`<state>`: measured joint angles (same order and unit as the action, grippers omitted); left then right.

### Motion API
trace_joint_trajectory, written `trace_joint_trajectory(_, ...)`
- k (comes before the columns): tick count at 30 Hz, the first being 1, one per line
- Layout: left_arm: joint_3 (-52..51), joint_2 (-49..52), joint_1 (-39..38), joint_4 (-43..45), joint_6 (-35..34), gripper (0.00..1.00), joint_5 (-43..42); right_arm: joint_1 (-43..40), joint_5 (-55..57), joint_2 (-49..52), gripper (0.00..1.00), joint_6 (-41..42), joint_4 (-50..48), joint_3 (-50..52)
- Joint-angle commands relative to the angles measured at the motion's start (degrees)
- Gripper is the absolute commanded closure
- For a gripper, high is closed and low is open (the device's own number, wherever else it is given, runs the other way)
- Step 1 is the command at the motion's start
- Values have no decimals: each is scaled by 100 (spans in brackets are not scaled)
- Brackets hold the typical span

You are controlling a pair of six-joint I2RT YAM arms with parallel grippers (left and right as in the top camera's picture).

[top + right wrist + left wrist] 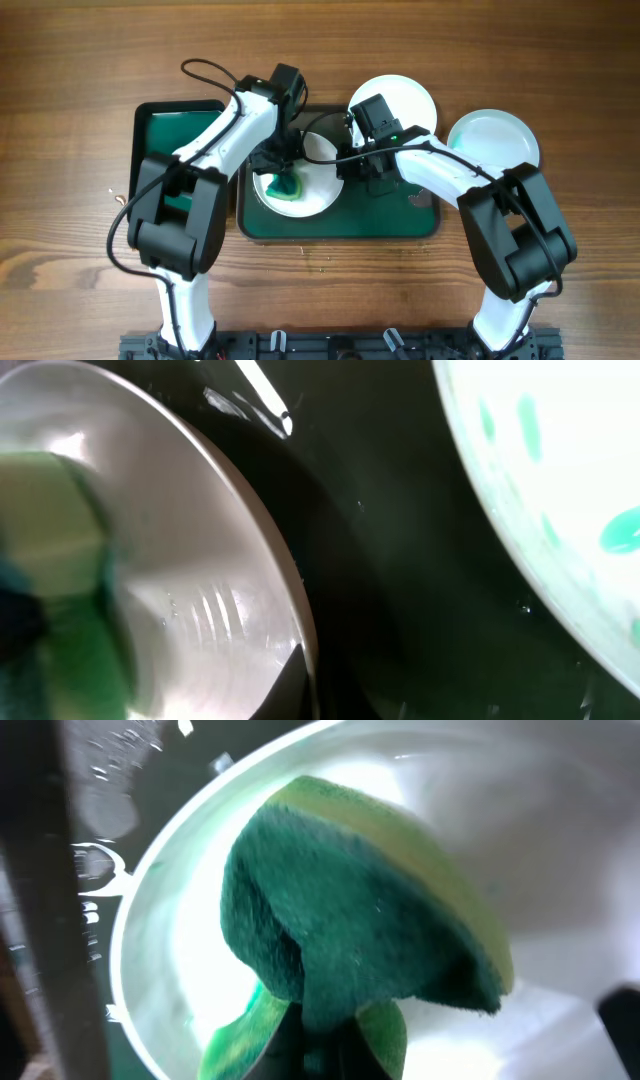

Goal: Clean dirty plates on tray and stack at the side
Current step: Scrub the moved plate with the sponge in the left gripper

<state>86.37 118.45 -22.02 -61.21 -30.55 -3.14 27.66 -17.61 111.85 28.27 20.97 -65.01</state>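
1. Worktop (60, 200): wooden, carrying everything listed.
2. Tray (400, 225): dark green, lying at centre. A smaller bright-green tray (165, 130) is lying just beside it, under the left arm.
3. Plates, three:
 a. The scrubbed plate (320, 195) is sitting in the tray's left part, and its white surface is showing around the sponge.
 b. The far plate (410, 95) is overlapping the tray's far rim. The right wrist view is showing teal spots on a plate that is probably this one (560, 480), so it is judged unwashed.
 c. The side plate (492, 140) is resting on the worktop off the tray's right end. It is looking nearly plain and is judged the start of the stack.
4. Sponge (360, 920): green and yellow, folded, pressing into plate a.
5. Left gripper (283, 175): hovering directly over plate a, pinching the sponge tight.
6. Right gripper (345, 165): sitting at plate a's right rim. It is shut, but any hold cannot be told.

Progress, as judged: one plate done, one being wiped, one waiting, with stacking barely begun.
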Motion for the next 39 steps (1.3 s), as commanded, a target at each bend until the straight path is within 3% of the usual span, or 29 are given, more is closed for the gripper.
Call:
trace_joint_trajectory(1, -35, 282, -70, -4, -210, 96, -50, 11, 175, 120, 96, 24, 72, 173)
trace_joint_trajectory(4, -42, 361, -214, 111, 79, 96, -308, 11, 175, 120, 96, 22, 74, 173)
trace_joint_trajectory(8, -46, 361, -348, 662, 1860, 96, -2177, 11, 175, 120, 96, 22, 74, 173)
trace_joint_trajectory(10, -46, 361, -348, 929, 1980, 96, -2430, 11, 175, 120, 96, 22, 79, 173)
trace_joint_trajectory(12, -46, 361, -295, 1045, 1716, 96, -2072, 11, 175, 120, 96, 17, 79, 173)
trace_joint_trajectory(18, -44, 358, 0, 229, -417, 96, 1401, 11, 216, 120, 96, 20, 83, 173)
trace_joint_trajectory(20, -44, 358, 107, -116, -682, 96, 1851, 11, 216, 120, 96, 24, 76, 173)
trace_joint_trajectory(23, -44, 358, 166, -238, -743, 96, 1773, 11, 219, 120, 96, 22, 72, 173)
trace_joint_trajectory(25, -44, 358, 129, -243, -476, 96, 1117, 11, 219, 120, 96, 24, 76, 175)
trace_joint_trajectory(28, -44, 358, 83, 22, 911, 96, -551, 11, 219, 120, 96, 26, 76, 175)
trace_joint_trajectory(30, -44, 358, 63, 168, 2135, 96, -2197, 11, 219, 120, 96, 28, 74, 175)
trace_joint_trajectory(32, -44, 358, 59, 238, 2570, 96, -2863, 11, 219, 120, 96, 26, 76, 175)
trace_joint_trajectory(35, -44, 358, 61, 490, 2503, 96, -2787, 11, 219, 120, 96, 26, 76, 175)
trace_joint_trajectory(36, -44, 358, 66, 584, 2197, 96, -2441, 11, 221, 120, 96, 24, 76, 175)
trace_joint_trajectory(39, -44, 358, 66, 560, 496, 96, -293, 11, 238, 120, 95, 35, 79, 175)
